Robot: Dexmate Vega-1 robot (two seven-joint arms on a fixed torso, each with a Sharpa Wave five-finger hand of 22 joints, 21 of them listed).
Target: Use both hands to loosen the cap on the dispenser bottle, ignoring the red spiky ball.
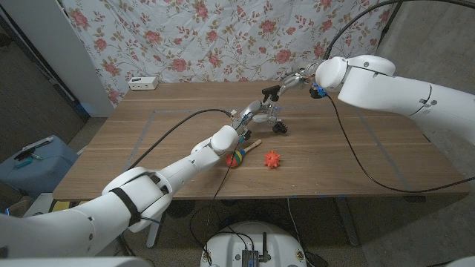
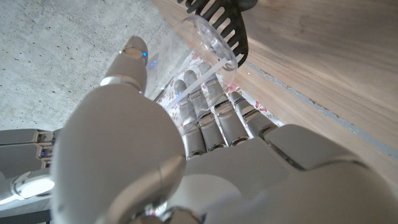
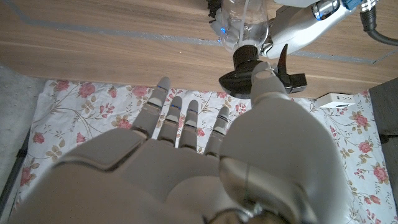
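My left hand [image 1: 243, 124] grips a clear dispenser bottle [image 1: 256, 113] above the middle of the table, tilted with its black pump cap [image 1: 269, 93] pointing toward my right hand [image 1: 295, 78]. In the right wrist view the right hand [image 3: 186, 162] has its fingers spread and straight. Its thumb lies against the black cap [image 3: 244, 67], below the clear bottle [image 3: 245, 22]. The left wrist view looks along my left hand [image 2: 211, 162] to the bottle's round clear base [image 2: 211, 37]. The red spiky ball [image 1: 272, 159] lies on the table near the front, apart from both hands.
A small black toothed object [image 1: 280, 128] sits on the table just right of the left hand. A multicoloured ball [image 1: 236, 158] with a wooden stick [image 1: 253, 145] lies beside the left wrist. A white power strip [image 1: 142, 83] is at the back left. A flowered curtain hangs behind.
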